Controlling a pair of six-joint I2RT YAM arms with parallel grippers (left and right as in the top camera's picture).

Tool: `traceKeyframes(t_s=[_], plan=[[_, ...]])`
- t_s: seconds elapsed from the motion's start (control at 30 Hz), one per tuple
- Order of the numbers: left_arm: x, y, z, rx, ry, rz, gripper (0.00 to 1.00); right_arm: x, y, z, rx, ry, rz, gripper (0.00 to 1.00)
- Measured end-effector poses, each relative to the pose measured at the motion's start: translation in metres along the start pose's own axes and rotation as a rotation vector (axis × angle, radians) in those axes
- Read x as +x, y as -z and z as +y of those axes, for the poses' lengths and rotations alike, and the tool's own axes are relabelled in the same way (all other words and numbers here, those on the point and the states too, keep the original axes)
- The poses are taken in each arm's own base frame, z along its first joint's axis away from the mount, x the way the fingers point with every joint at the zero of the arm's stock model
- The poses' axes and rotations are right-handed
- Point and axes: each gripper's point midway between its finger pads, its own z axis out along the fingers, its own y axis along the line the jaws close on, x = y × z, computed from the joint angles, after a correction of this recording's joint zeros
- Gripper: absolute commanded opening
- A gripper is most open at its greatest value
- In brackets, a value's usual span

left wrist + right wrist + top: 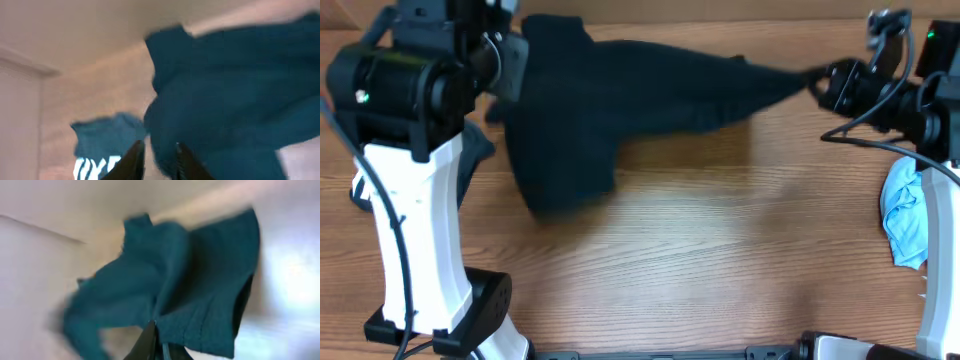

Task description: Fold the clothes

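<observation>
The large plain black fabric shirt stretches across the far side of the brown wooden table. It looks soft, light and limp. The right tool pinches one edge. The left tool is narrowly parted at the cloth, but the blur hides any grip. The hems seem the best places to hold.

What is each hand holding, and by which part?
The right hand pinches the black shirt at its stretched tip. The left hand sits at the shirt's other end; whether it grips cannot be told.
</observation>
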Motion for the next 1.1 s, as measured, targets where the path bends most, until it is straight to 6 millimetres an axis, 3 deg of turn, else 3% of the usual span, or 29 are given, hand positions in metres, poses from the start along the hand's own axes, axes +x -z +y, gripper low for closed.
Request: traceKeyframes(t_s=[0.03, 0.07, 0.13, 0.17, 0.2, 0.33, 0.37, 0.6, 0.67, 0.73, 0.83, 0.87, 0.93, 0.97, 1.0, 1.1], plan=[[0.006, -0.005, -0.004, 0.018, -0.007, 0.034, 0.33, 0.011, -0.003, -0.006, 0.016, -0.026, 0.049, 0.1], [0.013, -0.011, -0.008, 0.034, -0.009, 0.068, 0.32, 0.024, -0.005, -0.011, 0.033, -0.051, 0.105, 0.2], [0.021, -0.023, -0.014, 0.055, -0.017, 0.118, 0.35, 0.042, -0.007, -0.021, 0.068, -0.089, 0.185, 0.26], [0.023, -0.027, -0.016, 0.059, -0.02, 0.134, 0.38, 0.05, -0.006, -0.025, 0.087, -0.106, 0.216, 0.4], [0.025, -0.03, -0.016, 0.061, -0.022, 0.147, 0.39, 0.057, -0.004, -0.029, 0.109, -0.119, 0.242, 0.47], [0.026, -0.033, -0.018, 0.065, -0.015, 0.156, 0.52, 0.069, 0.001, -0.043, 0.196, -0.128, 0.28, 0.76], [0.026, -0.033, -0.018, 0.064, -0.012, 0.156, 0.72, 0.068, 0.002, -0.046, 0.212, -0.124, 0.279, 0.8], [0.026, -0.029, -0.022, 0.087, 0.029, 0.147, 0.74, 0.056, 0.001, -0.056, 0.263, -0.089, 0.23, 0.83], [0.026, -0.017, -0.02, 0.086, 0.049, 0.124, 0.79, 0.056, 0.001, -0.057, 0.268, -0.087, 0.227, 0.83], [0.025, 0.008, -0.015, 0.08, 0.08, 0.067, 0.81, 0.055, 0.0, -0.057, 0.271, -0.086, 0.224, 0.83], [0.029, 0.077, -0.007, 0.091, 0.147, -0.091, 0.8, 0.064, -0.005, -0.065, 0.279, -0.108, 0.254, 0.82], [0.035, 0.097, -0.007, 0.105, 0.165, -0.13, 0.78, 0.069, -0.01, -0.069, 0.283, -0.118, 0.27, 0.82], [0.049, 0.109, -0.012, 0.137, 0.192, -0.128, 0.61, 0.077, -0.02, -0.08, 0.291, -0.144, 0.311, 0.81], [0.058, 0.102, -0.017, 0.155, 0.201, -0.089, 0.58, 0.083, -0.026, -0.086, 0.298, -0.162, 0.34, 0.8], [0.073, 0.081, -0.027, 0.175, 0.215, 0.009, 0.57, 0.088, -0.032, -0.093, 0.305, -0.18, 0.368, 0.81], [0.113, 0.001, -0.055, 0.215, 0.279, 0.305, 0.57, 0.099, -0.04, -0.103, 0.316, -0.208, 0.414, 0.83]])
